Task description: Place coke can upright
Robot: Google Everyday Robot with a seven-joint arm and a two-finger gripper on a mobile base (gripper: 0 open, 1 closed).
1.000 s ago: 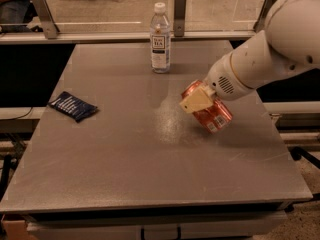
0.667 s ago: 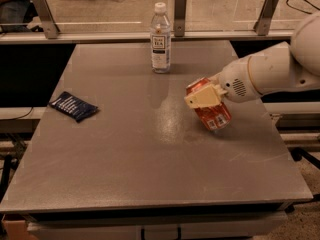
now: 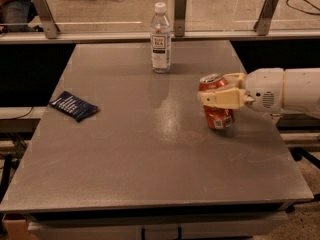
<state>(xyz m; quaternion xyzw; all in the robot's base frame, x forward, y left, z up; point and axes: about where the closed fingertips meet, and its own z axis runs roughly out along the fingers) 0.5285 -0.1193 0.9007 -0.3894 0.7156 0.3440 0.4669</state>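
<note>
The coke can [image 3: 218,118] is red-orange with a silver top and is held nearly upright at the grey table [image 3: 125,154], right of centre. My gripper [image 3: 214,88] reaches in from the right, level with the table. Its cream fingers [image 3: 222,98] close around the can's upper half, one in front and one behind. The can's base appears to rest on the table top.
A clear water bottle with a white cap [image 3: 160,38] stands at the back centre. A dark blue packet [image 3: 74,106] lies at the left. The table's right edge is to the right of the can. A low glass barrier with metal posts [image 3: 180,13] runs along the back.
The arm has swung down to a level pose and drawn back to the right. The can has turned from tilted above the table to nearly upright.
</note>
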